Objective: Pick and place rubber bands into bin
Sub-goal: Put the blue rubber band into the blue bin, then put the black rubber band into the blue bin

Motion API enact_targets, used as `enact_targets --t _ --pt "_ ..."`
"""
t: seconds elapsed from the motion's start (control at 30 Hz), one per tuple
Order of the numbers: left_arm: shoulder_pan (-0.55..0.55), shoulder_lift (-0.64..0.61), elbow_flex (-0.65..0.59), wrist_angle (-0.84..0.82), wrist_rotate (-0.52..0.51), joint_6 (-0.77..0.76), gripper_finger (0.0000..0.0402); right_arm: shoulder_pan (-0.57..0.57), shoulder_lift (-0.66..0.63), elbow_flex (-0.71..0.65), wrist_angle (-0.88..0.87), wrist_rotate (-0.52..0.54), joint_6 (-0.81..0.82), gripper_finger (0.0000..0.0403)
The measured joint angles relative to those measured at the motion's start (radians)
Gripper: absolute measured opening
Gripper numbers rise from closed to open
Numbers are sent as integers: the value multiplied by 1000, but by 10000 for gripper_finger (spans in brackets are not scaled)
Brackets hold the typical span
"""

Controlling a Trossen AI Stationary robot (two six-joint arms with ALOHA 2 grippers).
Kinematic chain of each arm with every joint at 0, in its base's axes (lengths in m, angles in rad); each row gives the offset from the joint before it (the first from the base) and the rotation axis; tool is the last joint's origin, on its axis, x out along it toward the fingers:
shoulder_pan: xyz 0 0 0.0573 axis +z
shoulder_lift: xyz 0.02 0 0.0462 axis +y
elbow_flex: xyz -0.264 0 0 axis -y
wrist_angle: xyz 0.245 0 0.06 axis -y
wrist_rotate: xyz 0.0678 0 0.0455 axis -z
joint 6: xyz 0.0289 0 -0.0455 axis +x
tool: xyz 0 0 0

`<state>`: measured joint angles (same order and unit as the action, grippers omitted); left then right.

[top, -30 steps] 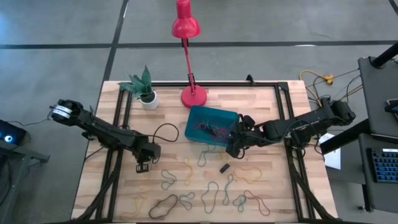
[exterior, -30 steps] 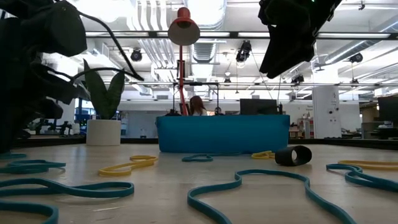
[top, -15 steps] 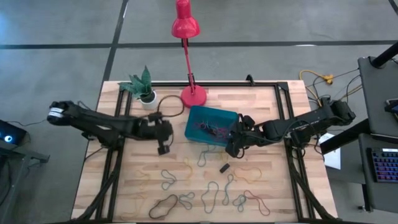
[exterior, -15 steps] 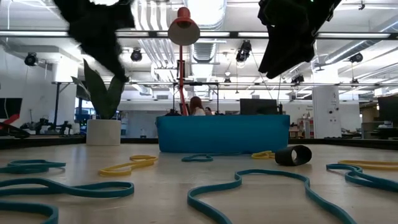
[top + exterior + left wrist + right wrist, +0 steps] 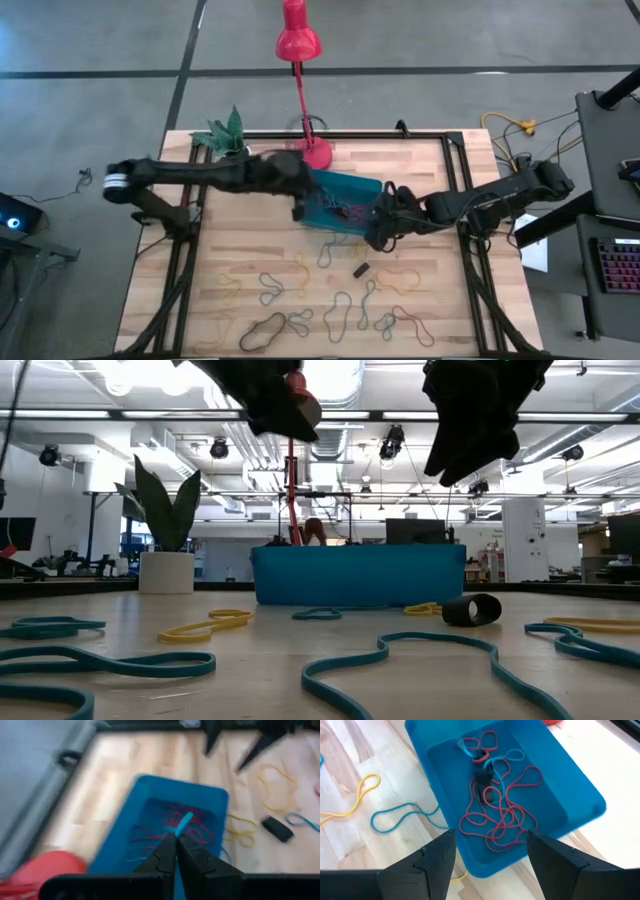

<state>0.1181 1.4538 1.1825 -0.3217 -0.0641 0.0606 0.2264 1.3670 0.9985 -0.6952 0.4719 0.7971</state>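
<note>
The teal-blue bin [image 5: 345, 186] stands mid-table with red and blue rubber bands [image 5: 495, 817] heaped inside. Several more rubber bands [image 5: 340, 312] lie loose on the wood toward the near edge. My left gripper [image 5: 299, 207] hangs above the bin's left end, shut on a light-blue rubber band [image 5: 183, 822]. In the low view it shows at the top [image 5: 272, 398]. My right gripper [image 5: 375, 233] hovers open over the bin's near right corner. Its fingers [image 5: 434, 865] stand wide apart above the bin [image 5: 560, 785] with nothing between them. My left gripper pinches the light-blue rubber band between its shut fingertips. A short stretch of it [image 5: 185, 820] sticks out past the tips. The fingers slant down from the table's left toward the bin [image 5: 150, 815]. The band is lifted clear, above the bin's inside.
A red lamp's base [image 5: 311, 153] stands just behind the bin, and a small white plant pot [image 5: 238, 155] at the far left. A small black cylinder [image 5: 361, 269] lies near the loose bands. Black frame rails run along the table's sides.
My left gripper has risen from the table's left-centre and swung right and toward the far edge, ending over the bin's left end. It has tipped from pointing steeply down to a shallower slant and stayed shut.
</note>
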Motion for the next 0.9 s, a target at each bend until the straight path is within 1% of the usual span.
enact_targets --t 0.07,0.17,0.27,0.37,0.43,0.57,0.63,0.77,0.83,0.9 --pt "1 82 23 5 -4 -2 0 3 -6 0 -18 0 21 226" --pt "8 189 54 -36 -61 -14 8 12 -8 0 -27 0 34 226" --pt "16 273 109 -135 -60 -103 36 25 -8 0 -34 -1 35 226" --pt "14 302 160 -220 -41 -130 76 32 -8 0 -35 -1 35 226" --pt "7 291 181 -231 -42 -130 104 34 -8 0 -37 -1 38 226" --pt "5 231 191 -228 -49 -125 153 34 -8 0 -75 -4 65 226" --pt "7 187 190 -251 -49 -125 170 33 -8 0 -85 -43 72 226" --pt "6 102 158 -341 -49 -81 182 47 -8 -3 -84 -218 20 226" --pt "-2 57 117 -357 -36 -44 182 71 -3 -9 -85 -261 -29 226" --pt "-13 17 73 -378 -2 -24 182 106 -1 -20 -88 -268 -89 226"
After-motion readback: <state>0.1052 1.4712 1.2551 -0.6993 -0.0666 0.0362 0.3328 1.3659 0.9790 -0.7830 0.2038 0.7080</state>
